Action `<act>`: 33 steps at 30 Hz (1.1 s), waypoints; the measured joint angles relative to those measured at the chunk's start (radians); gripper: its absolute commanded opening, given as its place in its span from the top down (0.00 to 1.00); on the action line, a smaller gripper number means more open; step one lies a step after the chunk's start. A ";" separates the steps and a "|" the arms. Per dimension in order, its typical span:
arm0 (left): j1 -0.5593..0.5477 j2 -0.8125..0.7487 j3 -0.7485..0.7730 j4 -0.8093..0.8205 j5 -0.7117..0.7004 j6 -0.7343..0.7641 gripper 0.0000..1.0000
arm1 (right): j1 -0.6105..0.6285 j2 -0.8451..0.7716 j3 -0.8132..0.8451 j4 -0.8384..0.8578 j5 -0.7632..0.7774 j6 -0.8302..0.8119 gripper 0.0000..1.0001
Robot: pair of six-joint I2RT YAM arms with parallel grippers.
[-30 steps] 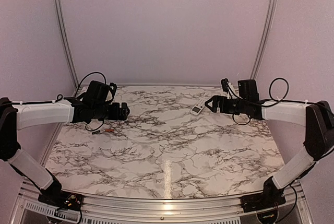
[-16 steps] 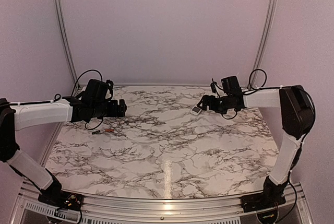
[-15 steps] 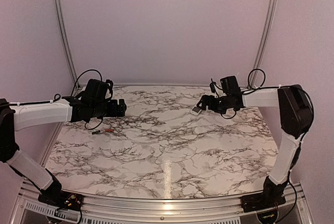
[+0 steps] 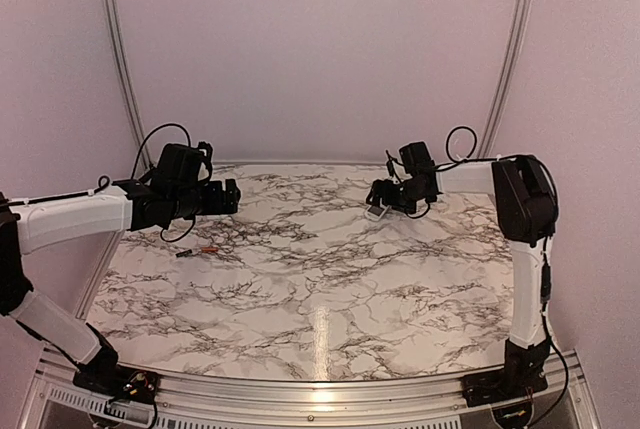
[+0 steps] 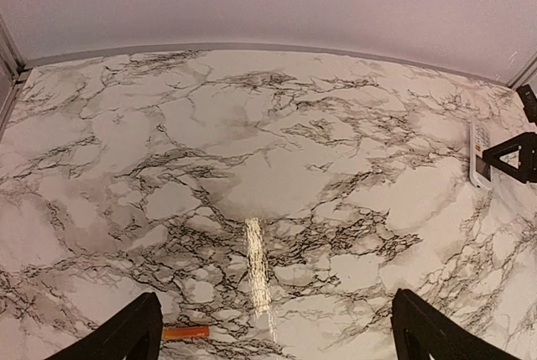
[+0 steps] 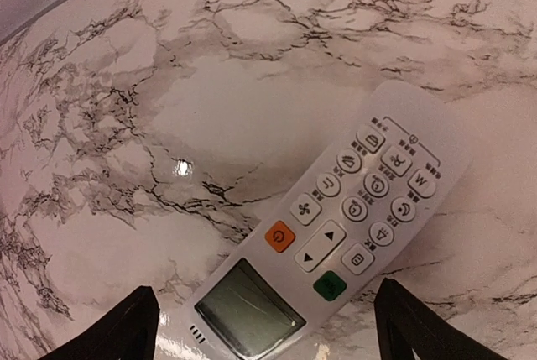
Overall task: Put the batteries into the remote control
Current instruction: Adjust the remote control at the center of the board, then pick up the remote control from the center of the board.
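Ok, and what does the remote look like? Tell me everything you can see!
The remote is a slim white plastic bar lying flat, buttons up, on the marble table, toward its far right side. It has a grey screen at one end, then an orange button, a green one, two arrows and rows of round white buttons. The right arm's fingers stand open on either side of its screen end, not touching it.

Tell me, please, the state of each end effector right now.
Left end effector: open, holding nothing.
Right end effector: open above the remote control, holding nothing.
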 measured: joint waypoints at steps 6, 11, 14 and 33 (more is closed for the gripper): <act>0.000 -0.006 0.008 0.003 -0.005 0.000 0.01 | 0.029 0.112 0.150 -0.066 0.035 -0.013 0.14; 0.000 -0.007 0.008 0.003 -0.019 0.000 0.01 | 0.072 0.209 0.312 -0.128 0.065 -0.053 0.19; 0.000 -0.007 0.008 0.003 -0.019 0.000 0.01 | 0.096 0.248 0.380 -0.169 0.100 -0.086 0.21; 0.000 -0.029 -0.003 0.029 -0.005 0.003 0.01 | 0.185 0.201 0.320 -0.257 0.222 -0.270 0.64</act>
